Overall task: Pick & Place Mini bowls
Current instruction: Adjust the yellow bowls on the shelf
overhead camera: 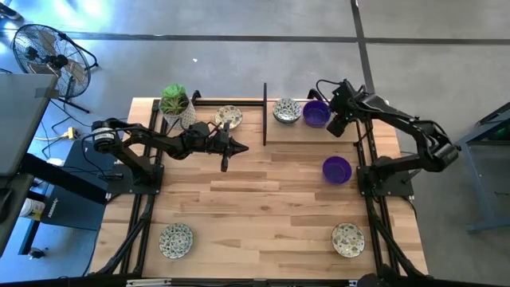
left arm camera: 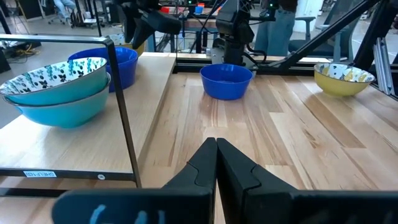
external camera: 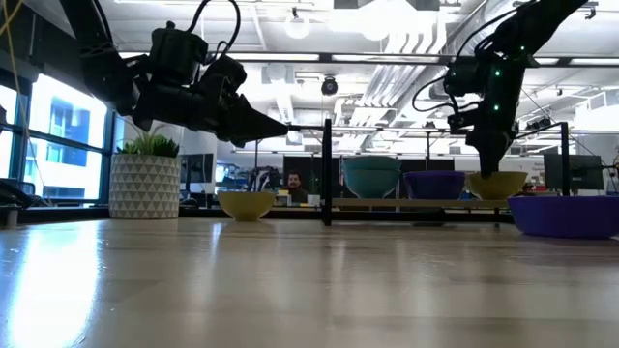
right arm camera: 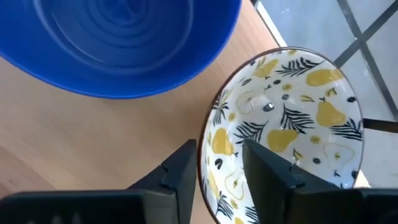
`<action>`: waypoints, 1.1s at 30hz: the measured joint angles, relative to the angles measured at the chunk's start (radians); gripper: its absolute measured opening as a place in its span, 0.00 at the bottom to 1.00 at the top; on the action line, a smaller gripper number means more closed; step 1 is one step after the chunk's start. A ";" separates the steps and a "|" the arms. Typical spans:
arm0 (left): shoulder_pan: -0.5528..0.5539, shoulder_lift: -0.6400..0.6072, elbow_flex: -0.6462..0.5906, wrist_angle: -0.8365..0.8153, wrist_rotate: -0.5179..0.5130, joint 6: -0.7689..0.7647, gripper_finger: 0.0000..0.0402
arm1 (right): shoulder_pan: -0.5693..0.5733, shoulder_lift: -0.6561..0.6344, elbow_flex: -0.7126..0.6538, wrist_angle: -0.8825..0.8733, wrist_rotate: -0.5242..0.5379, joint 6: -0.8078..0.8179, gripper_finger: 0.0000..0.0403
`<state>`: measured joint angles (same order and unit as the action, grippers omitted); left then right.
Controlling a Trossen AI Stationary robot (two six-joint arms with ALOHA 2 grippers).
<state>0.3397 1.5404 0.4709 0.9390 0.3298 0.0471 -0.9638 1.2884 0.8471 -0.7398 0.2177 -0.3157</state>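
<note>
On the raised wooden shelf (overhead camera: 303,134) at the far right stand a patterned mini bowl (overhead camera: 287,110), a purple mini bowl (overhead camera: 316,113) and a pear-patterned mini bowl (right arm camera: 292,118). In the high view my right arm hides the pear-patterned one. My right gripper (right arm camera: 217,155) hangs over that bowl, pointing steeply down and open, its fingers on either side of the rim. My left gripper (overhead camera: 239,148) is shut, holds nothing and hovers level above the table's middle. My right gripper comes from above with one finger (right arm camera: 273,174) inside the pear-patterned bowl and the other (right arm camera: 180,174) outside its rim (right arm camera: 205,165). Whether either finger touches the rim I cannot tell. The bowl sits upright on the shelf.
A purple bowl (overhead camera: 336,169) sits on the table right of centre. Patterned bowls sit near the front left (overhead camera: 175,239), near the front right (overhead camera: 348,239) and at the far edge (overhead camera: 228,117). A potted plant (overhead camera: 177,104) stands far left. A thin black post (overhead camera: 264,112) edges the shelf.
</note>
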 joint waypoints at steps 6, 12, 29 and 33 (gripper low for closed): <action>0.000 0.000 0.000 0.000 0.000 0.000 0.00 | 0.000 0.000 0.000 0.000 -0.020 -0.005 0.21; 0.000 0.000 0.000 0.000 0.015 0.000 0.00 | 0.000 0.001 0.000 0.000 -0.040 -0.007 0.17; 0.000 0.000 0.000 0.000 0.019 -0.001 0.00 | 0.000 0.001 0.000 0.006 -0.030 -0.019 0.03; 0.000 0.000 0.000 0.000 0.019 -0.001 0.00 | 0.000 0.001 0.000 0.007 -0.029 -0.025 0.02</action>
<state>0.3397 1.5402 0.4709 0.9390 0.3492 0.0460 -0.9638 1.2892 0.8474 -0.7331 0.1883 -0.3412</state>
